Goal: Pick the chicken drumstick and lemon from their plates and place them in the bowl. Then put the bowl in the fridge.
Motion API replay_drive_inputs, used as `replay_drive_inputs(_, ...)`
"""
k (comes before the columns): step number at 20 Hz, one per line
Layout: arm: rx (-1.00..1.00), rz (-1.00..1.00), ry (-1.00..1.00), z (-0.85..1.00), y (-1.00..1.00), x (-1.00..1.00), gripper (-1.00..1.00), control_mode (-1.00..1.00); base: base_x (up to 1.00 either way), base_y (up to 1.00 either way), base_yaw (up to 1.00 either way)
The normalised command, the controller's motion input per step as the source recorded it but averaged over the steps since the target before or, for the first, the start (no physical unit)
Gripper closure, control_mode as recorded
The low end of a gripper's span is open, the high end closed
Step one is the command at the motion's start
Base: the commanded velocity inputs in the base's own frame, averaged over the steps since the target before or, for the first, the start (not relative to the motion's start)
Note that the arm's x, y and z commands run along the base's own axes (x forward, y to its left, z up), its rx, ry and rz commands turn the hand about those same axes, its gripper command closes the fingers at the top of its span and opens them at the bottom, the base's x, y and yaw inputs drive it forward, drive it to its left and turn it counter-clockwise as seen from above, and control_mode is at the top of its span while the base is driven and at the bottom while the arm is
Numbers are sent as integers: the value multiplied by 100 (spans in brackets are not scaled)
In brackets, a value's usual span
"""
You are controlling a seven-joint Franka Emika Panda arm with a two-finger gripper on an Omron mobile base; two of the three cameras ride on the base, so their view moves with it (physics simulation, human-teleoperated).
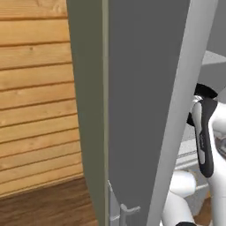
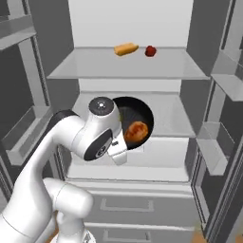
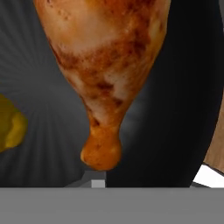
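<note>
The fridge (image 2: 128,69) stands open in front of me, showing white shelves. The black bowl (image 2: 144,110) is at the middle shelf, partly behind my arm. In it lies the orange-brown chicken drumstick (image 2: 136,131); up close the chicken drumstick (image 3: 105,74) points its thin end toward the bottom of the view, and the yellow lemon (image 3: 9,127) lies beside it on the dark bowl (image 3: 175,109) floor. My wrist (image 2: 117,151) reaches to the bowl's near rim and my fingers grip it. The plates are out of view.
On the top shelf lie a tan-orange wedge (image 2: 126,49) and a small red round item (image 2: 150,51). The open grey fridge door (image 1: 141,110) rises close on the left, with a wood-plank wall (image 1: 35,97) beyond. Door shelves (image 2: 223,85) flank the right side.
</note>
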Motion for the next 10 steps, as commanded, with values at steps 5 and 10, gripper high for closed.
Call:
replay_drive_inputs(5,0,0,0,0,0,0,100,100,2,-48,70)
replay_drive_inputs(10,0,0,0,0,0,0,100,100,0,-35,43)
